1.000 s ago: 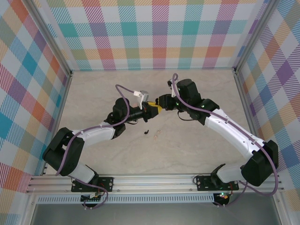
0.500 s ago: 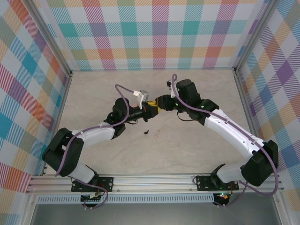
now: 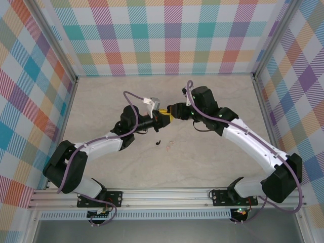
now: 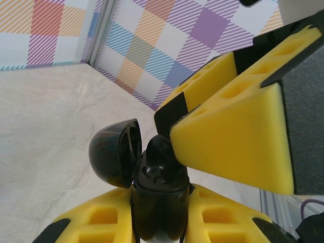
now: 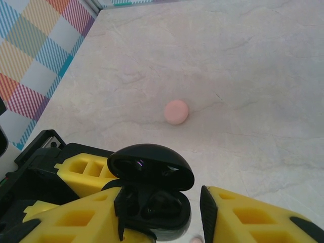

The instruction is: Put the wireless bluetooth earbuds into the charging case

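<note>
Left tool (image 4: 161,215) clamped on charging case (image 5: 151,167): its yellow foam fingers (image 4: 223,220) press the glossy black body from both sides, holding it up off the table (image 5: 243,76). The case is a black clamshell, with the lid hinged open and standing to one side of the body. Dark moulded wells show inside (cannot tell whether anything sits in them: black on black).

Right tool (image 5: 162,202) meets it head-on from the opposite side. Its fingers (image 5: 253,217) stand about a case-width apart and straddle the open body. One finger lies against the case; a thin gap shows at the other. In the left wrist view, the right tool's fingertips sit just above the open mouth of the case, beside the lid.

Top view: both arms reach inward, with the tools tip to tip above the middle of the table.

On the table, nearer the tools than the arm bases, lies one earbud (image 3: 158,143): tiny, black and loose. Just beside it on the right, not touching, are two tiny pinkish things, lying flat on the marbled surface.

Pastel checked walls (image 3: 172,30) enclose the table on three sides.
</note>
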